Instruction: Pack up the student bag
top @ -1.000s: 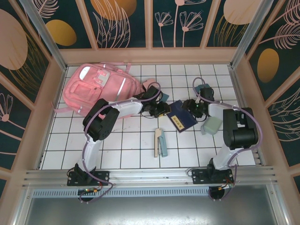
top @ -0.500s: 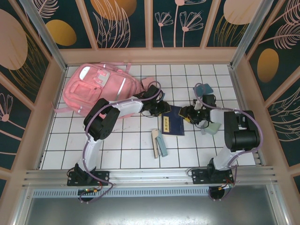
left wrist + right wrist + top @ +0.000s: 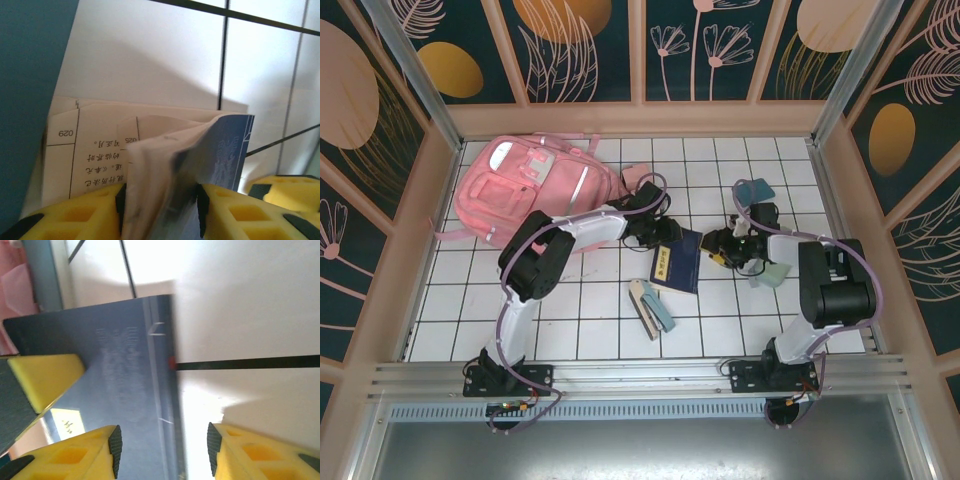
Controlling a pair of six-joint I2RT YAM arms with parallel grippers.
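The student bag (image 3: 535,185) lies flat at the far left corner of the tiled counter (image 3: 570,320), close beside the work at the centre, where both arms meet over a dark blue book (image 3: 678,268). The left end effector (image 3: 658,235) is closed on that book. Its wrist camera shows the yellow fingers (image 3: 75,220) pinching a bowed wad of printed pages together with the blue cover, which the overhead camera cannot resolve. This looks like a grip on one edge so that the book can be lifted and swung over to the bag. The right end effector (image 3: 162,440) has its jaws parted around the opposite edge of the cover. White tile shows between the cover and one finger, so I judge it to be steadying or guiding the book rather than gripping it. The overhead view supplies what the wrist cameras lack — the bag's position, and a beige-and-teal stapler (image 3: 652,305) lying loose just near the book, presumably waiting its turn. Whether the bag's opening is unzipped cannot be told from here — that decides how easily the book goes in.
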